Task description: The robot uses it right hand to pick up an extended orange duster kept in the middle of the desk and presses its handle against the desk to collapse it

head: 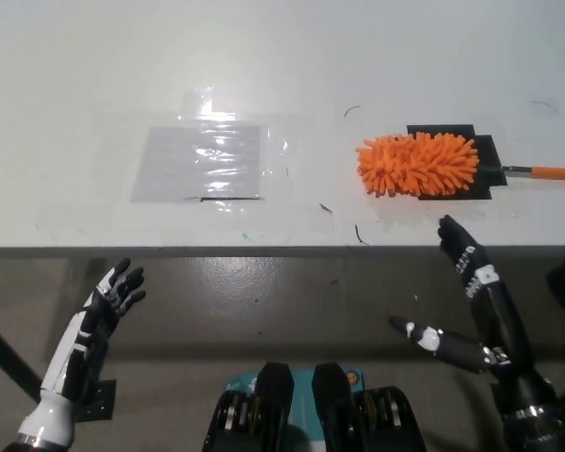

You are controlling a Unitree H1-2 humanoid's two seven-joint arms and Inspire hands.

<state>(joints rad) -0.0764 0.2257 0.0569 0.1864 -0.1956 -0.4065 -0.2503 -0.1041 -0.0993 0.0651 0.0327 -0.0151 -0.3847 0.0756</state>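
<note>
From my remote seat this reads as a robotics lab or test bench rather than a home or shop. I see a plain white desk scuffed with pen marks, and on it a clear plastic sheet taped flat. To the right of that sheet, black tape patches mark a placement spot under the orange duster. Below the desk's front edge lies a bare grey concrete-looking floor.
</note>
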